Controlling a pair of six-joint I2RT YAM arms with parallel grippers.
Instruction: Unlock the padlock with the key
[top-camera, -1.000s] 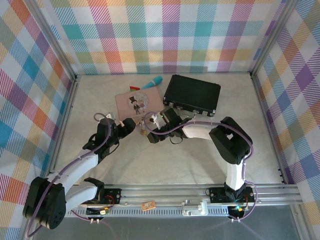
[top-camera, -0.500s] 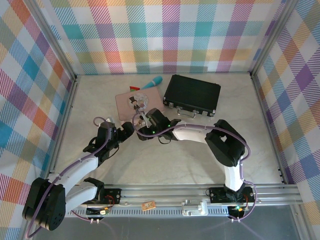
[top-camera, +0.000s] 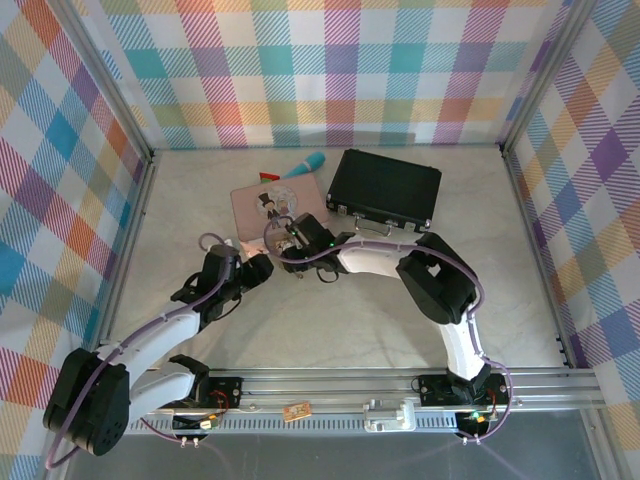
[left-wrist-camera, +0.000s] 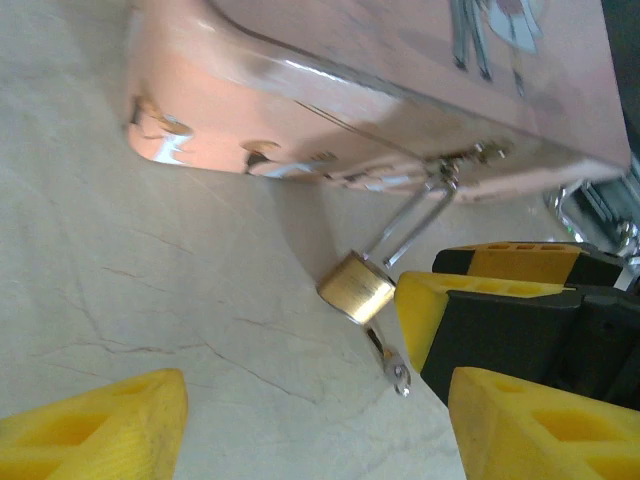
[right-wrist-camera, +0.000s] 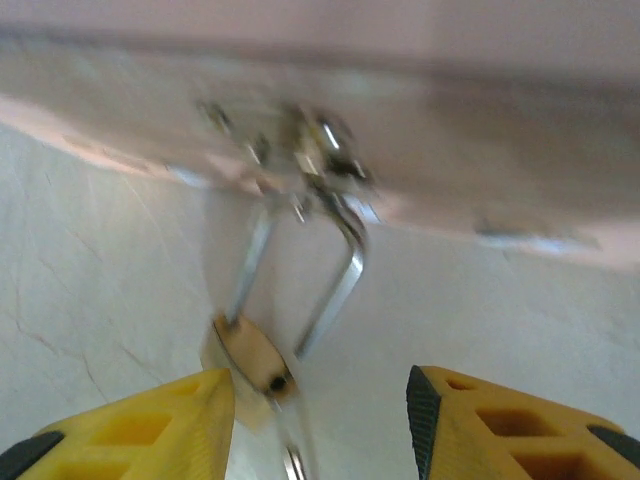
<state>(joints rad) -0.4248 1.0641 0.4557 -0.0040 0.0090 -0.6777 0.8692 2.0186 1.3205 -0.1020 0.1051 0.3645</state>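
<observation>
Left wrist view: the padlock (left-wrist-camera: 357, 288) is hooked on the pink tin (left-wrist-camera: 400, 60), the key (left-wrist-camera: 392, 366) seemingly in its keyhole. The left gripper (left-wrist-camera: 318, 400) and right gripper (right-wrist-camera: 320, 385) stand spread and empty. Next, I think, one must pinch the key and turn it.

The padlock (left-wrist-camera: 357, 288) was brass-gold with a silver shackle (right-wrist-camera: 340, 287), the tin (left-wrist-camera: 400, 90) pink, the case (top-camera: 385, 188) black, the walls (top-camera: 330, 70) multicoloured plaid, the table (left-wrist-camera: 150, 290) pale veined marble.
</observation>
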